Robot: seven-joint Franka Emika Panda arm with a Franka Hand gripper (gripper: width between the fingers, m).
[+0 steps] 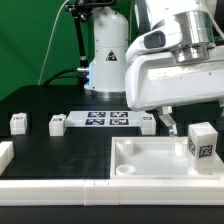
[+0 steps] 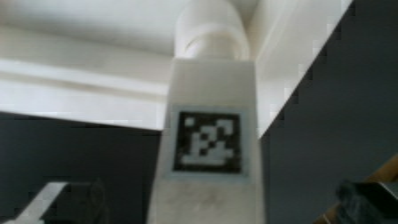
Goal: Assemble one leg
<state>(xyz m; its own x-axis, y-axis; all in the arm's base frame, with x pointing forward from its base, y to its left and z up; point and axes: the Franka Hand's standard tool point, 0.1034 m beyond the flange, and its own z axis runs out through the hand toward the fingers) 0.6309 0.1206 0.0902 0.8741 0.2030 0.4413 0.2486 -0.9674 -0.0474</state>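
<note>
Where leg [image 1: 201, 142] stands on tray [image 1: 140, 168], marker board [image 1: 105, 120], spare legs [image 1: 56, 123] behind

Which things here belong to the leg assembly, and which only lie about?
In the job: the leg at the exterior view's right; the white tray piece.
Lying about: three other legs in a row; the marker board.
</note>
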